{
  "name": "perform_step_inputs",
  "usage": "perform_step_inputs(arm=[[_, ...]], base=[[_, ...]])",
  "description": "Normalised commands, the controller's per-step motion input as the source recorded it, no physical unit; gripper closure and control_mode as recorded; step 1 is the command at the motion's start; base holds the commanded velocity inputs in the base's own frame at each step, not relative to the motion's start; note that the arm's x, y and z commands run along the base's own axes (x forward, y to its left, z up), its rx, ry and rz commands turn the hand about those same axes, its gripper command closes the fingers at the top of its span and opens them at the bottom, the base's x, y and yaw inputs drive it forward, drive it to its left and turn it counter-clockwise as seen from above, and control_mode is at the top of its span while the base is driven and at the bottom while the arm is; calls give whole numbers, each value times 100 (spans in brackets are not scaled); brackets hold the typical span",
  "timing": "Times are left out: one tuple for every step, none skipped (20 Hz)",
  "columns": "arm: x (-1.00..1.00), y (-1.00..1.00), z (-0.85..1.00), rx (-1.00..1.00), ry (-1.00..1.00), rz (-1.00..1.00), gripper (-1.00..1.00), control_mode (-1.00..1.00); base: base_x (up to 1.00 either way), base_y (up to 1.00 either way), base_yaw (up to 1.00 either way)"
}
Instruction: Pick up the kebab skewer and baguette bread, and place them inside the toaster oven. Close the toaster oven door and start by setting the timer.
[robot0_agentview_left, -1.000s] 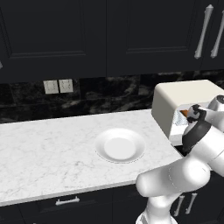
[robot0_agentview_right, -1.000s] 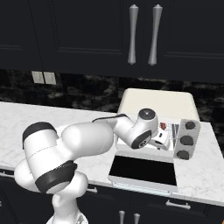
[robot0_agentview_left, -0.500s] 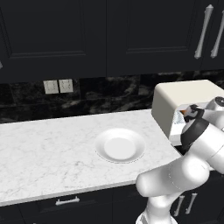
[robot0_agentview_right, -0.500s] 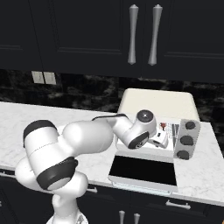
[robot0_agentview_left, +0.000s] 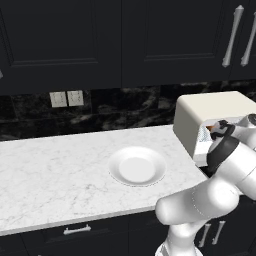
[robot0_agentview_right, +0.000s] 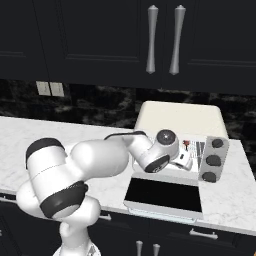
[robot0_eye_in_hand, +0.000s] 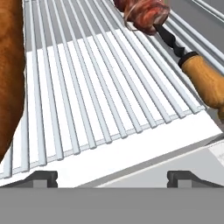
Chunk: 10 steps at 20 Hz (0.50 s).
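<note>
My gripper (robot0_eye_in_hand: 113, 177) is open at the mouth of the cream toaster oven (robot0_agentview_right: 180, 120), with nothing between its fingers. On the oven's wire rack (robot0_eye_in_hand: 96, 87) lies the orange-brown baguette bread (robot0_eye_in_hand: 9, 74), along the left edge of the hand view. The kebab skewer (robot0_eye_in_hand: 148, 13) rests at the upper right of the rack, its red-brown chunks and wooden handle (robot0_eye_in_hand: 205, 81) showing. The dark glass toaster oven door (robot0_agentview_right: 162, 195) lies folded down flat in front. The same toaster oven (robot0_agentview_left: 210, 107) appears in the left base view, with the gripper (robot0_agentview_left: 216, 131) at its opening.
A white plate (robot0_agentview_left: 137, 167) sits bare on the marble counter (robot0_agentview_left: 55, 175), left of the oven. Three dark knobs (robot0_agentview_right: 212, 160) line the oven's right panel. Dark cabinets hang above, and the counter edge runs close in front.
The hand has shifted only slightly at the oven mouth. Its jaws stay wide apart. The baguette and the skewer have not moved.
</note>
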Motion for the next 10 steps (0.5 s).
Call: perform_step_inputs(arm=[[-39,0,12,0,-5,0,-100,-100],[-75,-4,15,0,-1,0,-100,-100],[-100,-4,19,0,0,0,-100,-100],[-100,0,23,0,0,0,-100,-100],[-100,0,26,0,0,0,-100,-100],[-100,0,25,0,0,0,-100,-100],[-100,9,21,0,0,0,-100,-100],[-95,32,10,0,0,0,-100,-100],[-94,46,0,0,0,0,-100,-100],[-83,56,0,0,0,0,-100,-100]], base=[[0,0,0],[0,0,0],[0,0,0],[0,0,0],[0,0,0],[0,0,0],[0,0,0],[0,0,0],[0,0,0],[0,0,0]])
